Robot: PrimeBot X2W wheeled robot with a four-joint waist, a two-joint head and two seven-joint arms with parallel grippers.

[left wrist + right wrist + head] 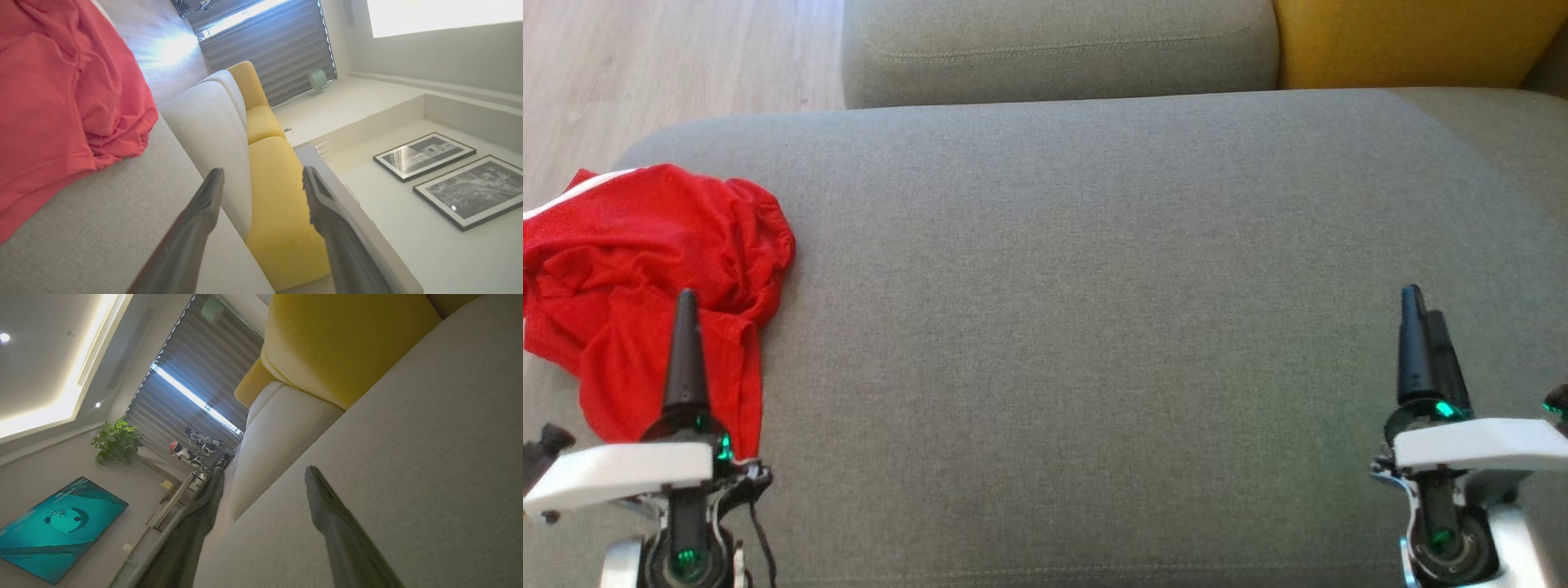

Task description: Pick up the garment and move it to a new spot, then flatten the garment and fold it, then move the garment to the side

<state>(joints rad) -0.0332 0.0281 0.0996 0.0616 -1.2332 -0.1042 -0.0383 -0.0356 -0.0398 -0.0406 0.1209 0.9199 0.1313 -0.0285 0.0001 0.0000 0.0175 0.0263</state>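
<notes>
Garment lies crumpled at the left edge of the sofa, beside our left jaws, a light, limp mesh (likely to sag and slip) that we would pinch at a raised fold, both pairs of jaws standing wide open, empty.

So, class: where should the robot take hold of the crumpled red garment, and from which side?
Probably a raised fold in the middle of the red garment, coming down from above with the open left gripper, the nearer one. It lies bunched on the grey cushion, so ridges stand up for pinching.
</notes>
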